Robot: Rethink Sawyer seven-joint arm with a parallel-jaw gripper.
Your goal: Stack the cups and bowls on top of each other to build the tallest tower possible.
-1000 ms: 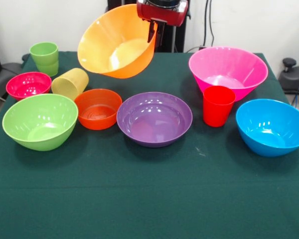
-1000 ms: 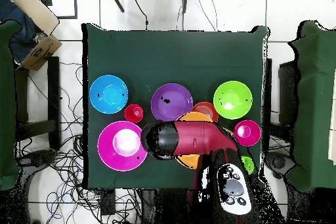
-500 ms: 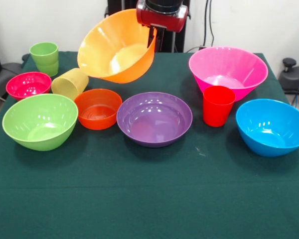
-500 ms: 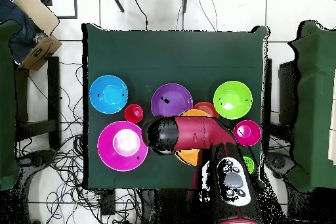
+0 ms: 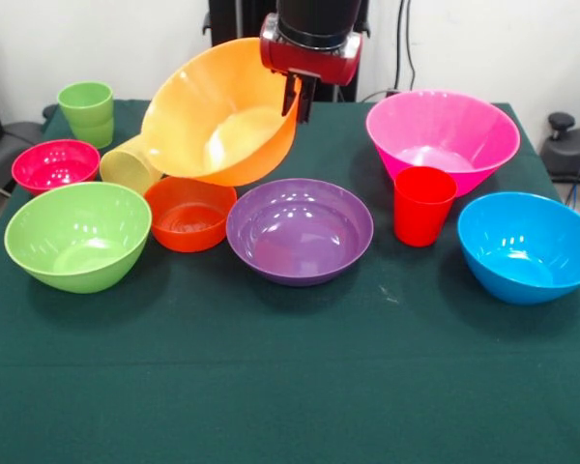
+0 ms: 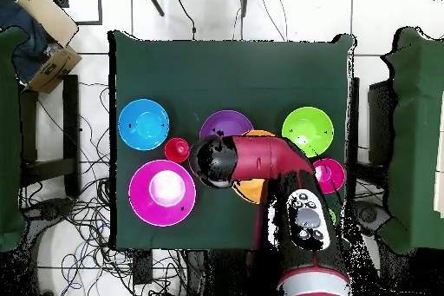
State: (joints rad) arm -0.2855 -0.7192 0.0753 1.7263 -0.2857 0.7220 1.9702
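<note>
The gripper point(image 5: 301, 94) pinches the tilted orange bowl point(image 5: 217, 116) by its rim, above the purple bowl point(image 5: 300, 230) (empty).

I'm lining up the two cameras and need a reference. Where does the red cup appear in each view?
Front view: the red cup stands right of centre, between the purple bowl and the blue bowl.
Overhead view: the red cup sits left of centre.
Shared landmark: the blue bowl, its neighbour in both views.
</note>
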